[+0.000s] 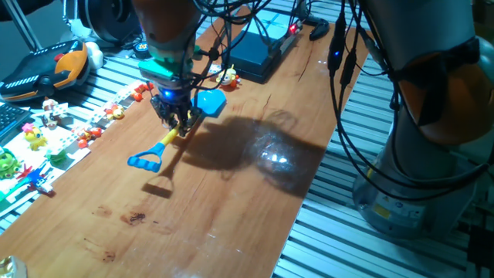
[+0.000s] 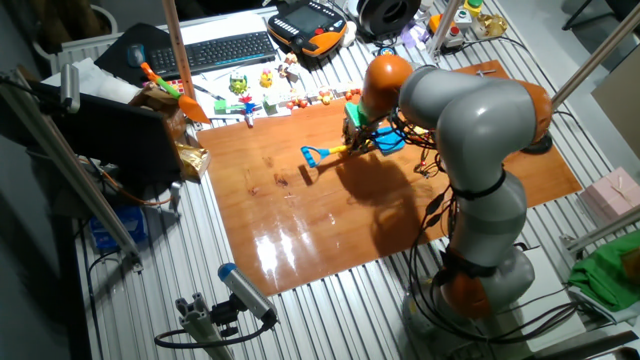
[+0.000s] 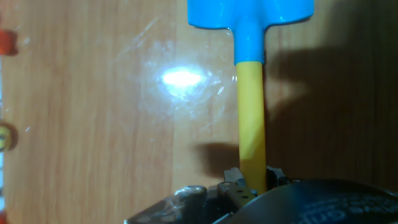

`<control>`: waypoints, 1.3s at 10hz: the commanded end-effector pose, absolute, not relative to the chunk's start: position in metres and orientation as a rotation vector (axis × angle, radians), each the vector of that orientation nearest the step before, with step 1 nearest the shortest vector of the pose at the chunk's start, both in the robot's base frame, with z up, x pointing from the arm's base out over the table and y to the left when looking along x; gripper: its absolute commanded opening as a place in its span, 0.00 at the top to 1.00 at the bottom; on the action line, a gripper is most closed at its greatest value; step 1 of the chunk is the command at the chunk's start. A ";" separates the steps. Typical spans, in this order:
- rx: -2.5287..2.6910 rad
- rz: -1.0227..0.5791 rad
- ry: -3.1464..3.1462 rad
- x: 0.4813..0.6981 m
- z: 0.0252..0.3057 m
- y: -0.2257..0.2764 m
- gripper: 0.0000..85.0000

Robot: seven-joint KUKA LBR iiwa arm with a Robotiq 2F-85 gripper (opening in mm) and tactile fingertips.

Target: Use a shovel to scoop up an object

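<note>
My gripper (image 1: 177, 121) is shut on the yellow shaft of the shovel (image 1: 165, 142). The light-blue blade (image 1: 211, 102) points to the far side, and the blue loop end (image 1: 144, 161) hangs above the table, casting a shadow on the wood. In the hand view the shaft (image 3: 250, 106) runs up from between my fingers (image 3: 234, 180) to the blade (image 3: 249, 14). The shovel also shows in the other fixed view (image 2: 318, 153), under my gripper (image 2: 354, 140). The tiny yellow figurine with red-orange accents (image 1: 228, 76) stands on the wood just beyond the blade, apart from it.
A white strip with several small toy figures (image 1: 79, 133) lies along the table's left edge, with a green figure (image 1: 6, 164) at its near end. A black box (image 1: 258, 48) sits behind the figurine. Cables hang above it. The robot base (image 1: 421, 147) stands at the right.
</note>
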State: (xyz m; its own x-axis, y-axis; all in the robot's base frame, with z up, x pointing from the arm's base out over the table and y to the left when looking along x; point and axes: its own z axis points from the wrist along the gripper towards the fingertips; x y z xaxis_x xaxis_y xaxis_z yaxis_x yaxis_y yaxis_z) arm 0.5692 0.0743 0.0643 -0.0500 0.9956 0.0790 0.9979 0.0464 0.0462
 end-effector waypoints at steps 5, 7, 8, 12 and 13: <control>-2.265 -0.067 -2.150 0.570 0.064 0.070 0.99; -2.216 -0.101 -2.172 0.572 0.064 0.054 0.99; -2.206 -0.114 -2.182 0.570 0.060 0.048 0.99; -2.143 -0.148 -2.192 0.568 0.060 0.030 0.99; -2.134 -0.153 -2.196 0.568 0.062 0.027 0.99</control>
State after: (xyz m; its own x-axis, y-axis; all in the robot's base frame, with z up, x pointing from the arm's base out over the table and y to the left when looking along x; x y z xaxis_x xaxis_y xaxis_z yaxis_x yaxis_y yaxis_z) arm 0.5676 0.0264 0.0626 -0.0313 0.9919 0.1232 0.9994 0.0290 0.0199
